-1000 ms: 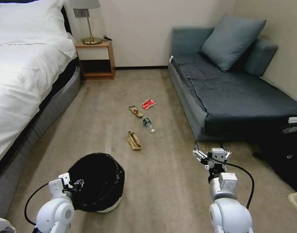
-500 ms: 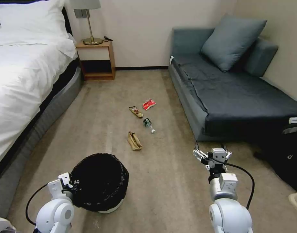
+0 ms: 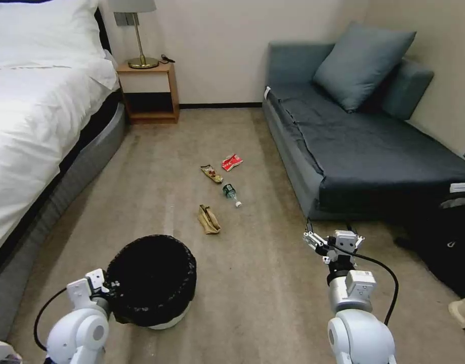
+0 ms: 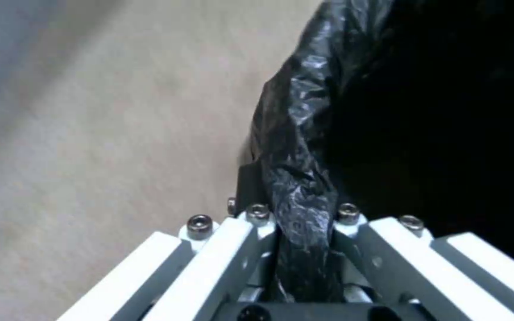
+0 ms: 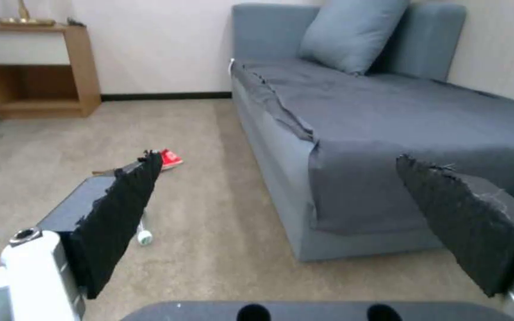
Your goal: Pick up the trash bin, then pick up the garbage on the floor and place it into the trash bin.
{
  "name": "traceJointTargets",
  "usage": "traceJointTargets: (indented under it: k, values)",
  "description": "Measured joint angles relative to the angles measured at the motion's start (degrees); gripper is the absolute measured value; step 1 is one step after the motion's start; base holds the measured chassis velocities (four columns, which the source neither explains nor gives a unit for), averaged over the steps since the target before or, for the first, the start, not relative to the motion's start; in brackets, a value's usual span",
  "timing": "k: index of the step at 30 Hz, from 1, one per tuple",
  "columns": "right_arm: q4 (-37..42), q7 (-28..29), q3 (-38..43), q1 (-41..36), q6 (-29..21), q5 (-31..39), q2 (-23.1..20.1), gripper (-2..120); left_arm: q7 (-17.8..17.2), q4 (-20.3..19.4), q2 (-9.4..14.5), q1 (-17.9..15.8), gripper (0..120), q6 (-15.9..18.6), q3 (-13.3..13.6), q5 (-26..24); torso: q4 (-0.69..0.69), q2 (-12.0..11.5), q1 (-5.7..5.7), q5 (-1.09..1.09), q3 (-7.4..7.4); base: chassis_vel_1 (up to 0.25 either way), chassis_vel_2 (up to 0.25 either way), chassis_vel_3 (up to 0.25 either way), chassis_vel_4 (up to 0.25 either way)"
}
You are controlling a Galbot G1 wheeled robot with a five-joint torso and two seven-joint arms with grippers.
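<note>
The trash bin (image 3: 152, 280), round and lined with a crinkly black bag (image 4: 304, 147), sits at the lower left of the head view. My left gripper (image 3: 107, 287) is shut on its near rim. Farther out on the carpet lies the garbage: a crumpled brown paper bag (image 3: 209, 220), a green bottle with a white cap (image 3: 231, 194), a yellow-brown wrapper (image 3: 212, 173) and a red-and-white packet (image 3: 232, 162) (image 5: 169, 158). My right gripper (image 3: 331, 240) (image 5: 281, 209) hovers open above bare carpet beside the sofa, right of the litter, holding nothing.
A bed (image 3: 35, 131) runs along the left and a grey sofa (image 3: 364, 146) along the right, leaving a carpet lane between them. A wooden nightstand (image 3: 149, 93) with a lamp stands at the far wall. A black backpack (image 3: 450, 242) lies at the right edge.
The bin, held by my left gripper, has shifted slightly and sits a little higher in the head view. The right arm and the litter have stayed in place.
</note>
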Motion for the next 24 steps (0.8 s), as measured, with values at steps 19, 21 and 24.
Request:
traceJointTargets:
  k: [19, 21, 24]
  values:
    - [-2.22, -2.99, -0.8, 1.23, 9.16, 6.09, -0.59, 100, 2.84, -9.47, 0.11, 0.39, 3, -1.51, -9.42, 6.51, 0.0, 0.01, 0.0, 0.04, -0.02, 0.0, 0.0, 0.0, 0.0]
    - [-2.37, -4.55, -0.77, 1.19, 9.83, 6.2, -0.68, 100, 3.08, -9.43, -0.23, 0.45, 3, -1.68, -9.44, 6.8, 0.0, 0.01, 0.0, 0.04, -0.02, 0.0, 0.0, 0.0, 0.0]
    - [-2.72, -5.48, -0.77, 1.17, 11.01, 6.18, -0.56, 100, 3.25, -9.33, -0.34, 0.45, 3, -1.94, -9.46, 7.17, 0.0, 0.01, 0.0, 0.04, -0.02, 0.0, 0.0, 0.0, 0.0]
